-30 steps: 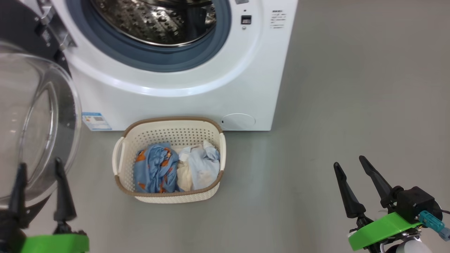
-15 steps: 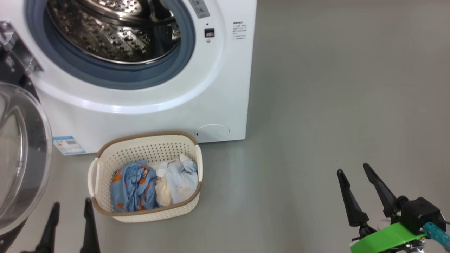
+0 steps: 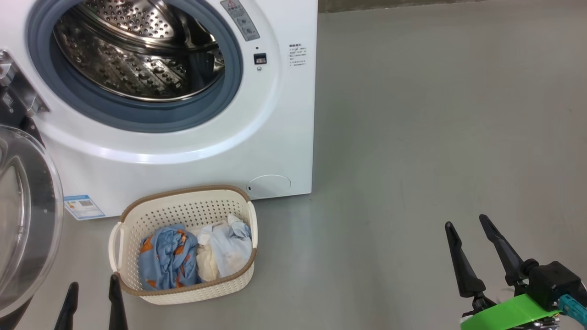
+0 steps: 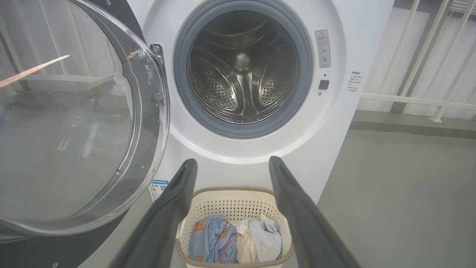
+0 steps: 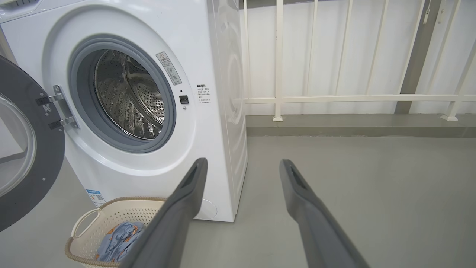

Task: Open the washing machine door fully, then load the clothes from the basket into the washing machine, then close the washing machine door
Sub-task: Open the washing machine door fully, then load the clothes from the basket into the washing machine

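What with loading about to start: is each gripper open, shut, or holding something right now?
Left gripper: open, holding nothing.
Right gripper: open, holding nothing.

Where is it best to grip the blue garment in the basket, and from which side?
Pinch the raised crumpled fold at the top of the blue garment, coming straight down from above. The basket walls close it in on the sides; only the top is open. The left gripper, open, is nearest.
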Robot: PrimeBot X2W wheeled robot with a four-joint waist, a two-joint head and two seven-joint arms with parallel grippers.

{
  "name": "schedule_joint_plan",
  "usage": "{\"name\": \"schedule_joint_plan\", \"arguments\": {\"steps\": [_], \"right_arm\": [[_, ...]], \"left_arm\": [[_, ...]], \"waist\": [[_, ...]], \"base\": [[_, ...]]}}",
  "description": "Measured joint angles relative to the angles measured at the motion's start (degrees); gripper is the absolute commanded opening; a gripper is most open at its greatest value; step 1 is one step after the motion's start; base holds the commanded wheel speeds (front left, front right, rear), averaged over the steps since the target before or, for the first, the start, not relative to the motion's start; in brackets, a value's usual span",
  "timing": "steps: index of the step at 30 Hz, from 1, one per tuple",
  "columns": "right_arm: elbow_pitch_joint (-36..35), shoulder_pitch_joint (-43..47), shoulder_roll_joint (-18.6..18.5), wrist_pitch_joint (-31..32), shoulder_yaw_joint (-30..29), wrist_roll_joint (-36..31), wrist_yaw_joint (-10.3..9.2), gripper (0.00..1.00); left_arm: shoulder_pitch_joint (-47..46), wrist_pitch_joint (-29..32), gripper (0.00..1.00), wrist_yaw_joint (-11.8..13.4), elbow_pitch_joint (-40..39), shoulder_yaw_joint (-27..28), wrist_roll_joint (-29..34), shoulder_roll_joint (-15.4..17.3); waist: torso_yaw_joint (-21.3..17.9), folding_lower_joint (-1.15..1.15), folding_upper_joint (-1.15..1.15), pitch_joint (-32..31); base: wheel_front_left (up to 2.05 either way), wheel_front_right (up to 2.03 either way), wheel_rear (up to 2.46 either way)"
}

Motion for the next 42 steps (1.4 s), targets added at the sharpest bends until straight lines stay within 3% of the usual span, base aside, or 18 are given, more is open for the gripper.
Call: {"name": "schedule_joint_plan", "arguments": {"steps": [31, 42], "right_arm": [[0.8, -0.1, 0.7, 0.0, 0.1, -0.4, 0.00, 1.00], [0.9, -0.2, 0.5, 0.0, 0.1, -0.4, 0.00, 1.00]], "left_arm": [[-1.3, 0.0, 1.00, 0.5, 1.1, -0.2, -0.2, 0.0], [-1.5, 0.0, 1.00, 0.6, 1.7, -0.3, -0.2, 0.0]], "waist": [[1.9, 0.00, 0.00, 1.5], [2.6, 0.00, 0.00, 1.6]], "base": [[0.01, -0.01, 0.00], [0.94, -0.94, 0.00]]}}
